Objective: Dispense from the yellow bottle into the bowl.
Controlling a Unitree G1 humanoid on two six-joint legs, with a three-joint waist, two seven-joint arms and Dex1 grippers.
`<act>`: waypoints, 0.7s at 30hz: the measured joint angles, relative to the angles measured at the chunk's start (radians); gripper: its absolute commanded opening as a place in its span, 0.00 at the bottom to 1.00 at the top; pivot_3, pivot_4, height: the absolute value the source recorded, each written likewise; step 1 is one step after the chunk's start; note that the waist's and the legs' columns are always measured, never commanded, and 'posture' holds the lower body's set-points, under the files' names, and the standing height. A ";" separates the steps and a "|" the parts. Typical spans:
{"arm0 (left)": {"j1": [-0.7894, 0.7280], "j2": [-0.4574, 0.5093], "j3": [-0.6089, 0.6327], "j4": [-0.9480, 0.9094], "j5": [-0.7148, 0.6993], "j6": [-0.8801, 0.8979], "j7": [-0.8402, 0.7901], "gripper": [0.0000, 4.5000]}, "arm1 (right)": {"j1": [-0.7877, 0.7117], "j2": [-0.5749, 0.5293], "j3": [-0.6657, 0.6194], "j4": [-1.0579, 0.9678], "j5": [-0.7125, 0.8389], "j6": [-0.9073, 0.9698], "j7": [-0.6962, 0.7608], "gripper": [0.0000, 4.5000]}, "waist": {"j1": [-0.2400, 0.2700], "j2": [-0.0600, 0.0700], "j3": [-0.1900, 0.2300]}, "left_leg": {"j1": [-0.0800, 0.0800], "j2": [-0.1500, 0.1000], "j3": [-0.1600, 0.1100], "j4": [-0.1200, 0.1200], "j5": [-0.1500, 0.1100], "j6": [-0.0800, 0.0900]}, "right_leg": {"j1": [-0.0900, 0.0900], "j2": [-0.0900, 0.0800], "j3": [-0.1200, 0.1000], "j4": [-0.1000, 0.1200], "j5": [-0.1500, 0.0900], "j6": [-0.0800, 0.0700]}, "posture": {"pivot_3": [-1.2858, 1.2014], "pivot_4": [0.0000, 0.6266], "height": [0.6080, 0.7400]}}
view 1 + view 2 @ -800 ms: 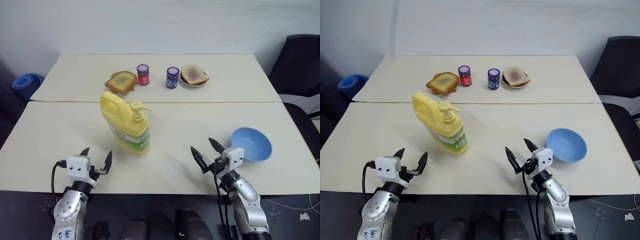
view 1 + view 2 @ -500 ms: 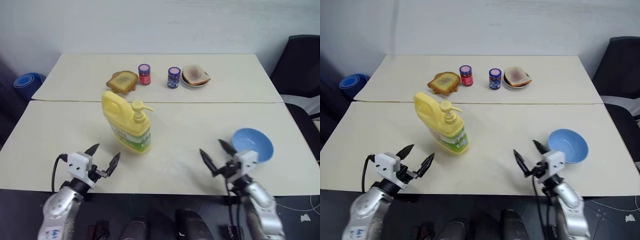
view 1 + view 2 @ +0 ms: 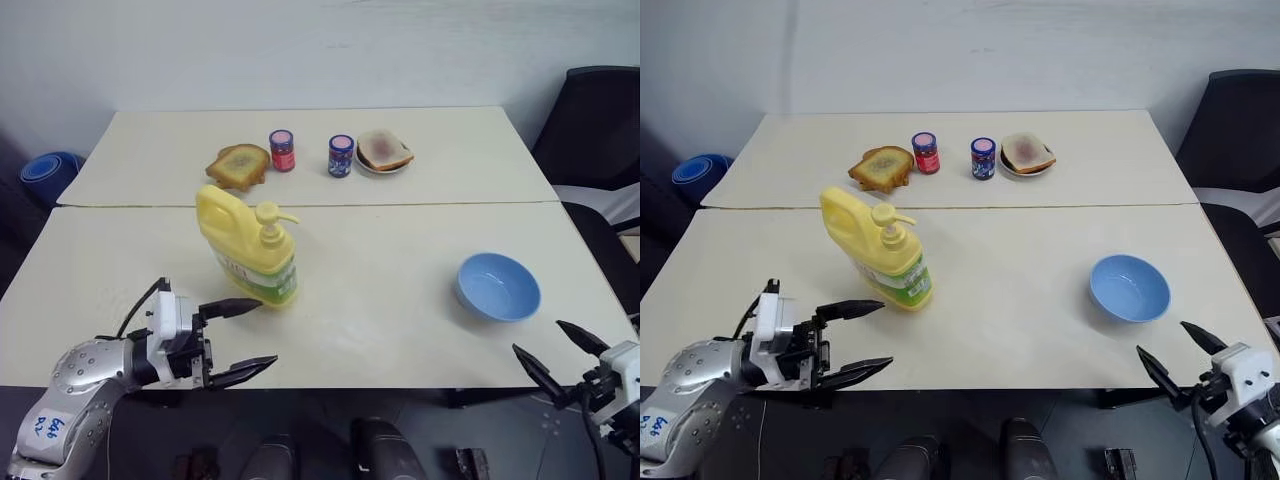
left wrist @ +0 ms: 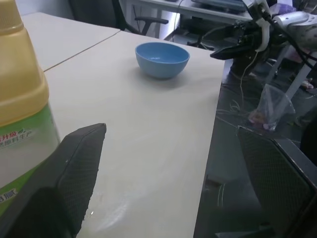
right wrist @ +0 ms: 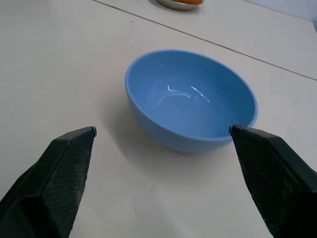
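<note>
Reaching for the yellow bottle (image 3: 248,250) near the bench's front left, we keep our left end effector (image 3: 240,337) spread and level (fingers clear of the pump). Our right end effector (image 3: 1180,355), also spread, faces the blue bowl (image 5: 190,99), whose empty glossy inside its wrist view shows.

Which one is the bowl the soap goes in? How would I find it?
Look at the near table, the one with the big yellow bottle on it. Go to the right side, near the front edge: the bowl sits there alone. It is round, plain light blue and empty, unlike the small white plate with toast on the far table.
</note>
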 measured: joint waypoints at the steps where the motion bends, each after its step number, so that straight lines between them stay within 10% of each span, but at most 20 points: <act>1: -0.001 -0.005 0.000 0.000 0.000 0.003 0.002 0.99 | -0.023 0.000 0.017 -0.012 0.000 0.021 -0.004 1.00 | 0.000 0.000 0.000 | 0.000 0.000 0.000 0.000 0.000 0.000 | 0.000 0.000 0.000 0.000 0.000 0.000 | 0.52 0.24 1.00; 12: -0.029 -0.026 -0.019 0.000 0.021 0.018 0.038 0.99 | -0.380 -0.044 0.270 0.034 -0.142 0.377 -0.152 1.00 | 0.023 0.001 0.000 | -0.004 0.000 -0.001 0.002 0.001 -0.001 | -0.003 0.000 -0.001 0.000 0.000 0.000 | 0.52 0.24 1.00; 21: -0.007 -0.028 -0.012 -0.006 0.028 0.017 0.064 1.00 | -0.481 -0.042 0.309 0.126 -0.208 0.394 -0.176 0.40 | 0.024 0.001 0.000 | -0.003 0.000 0.000 0.003 0.001 -0.001 | -0.003 0.000 0.000 0.001 0.000 0.000 | 0.52 0.24 1.00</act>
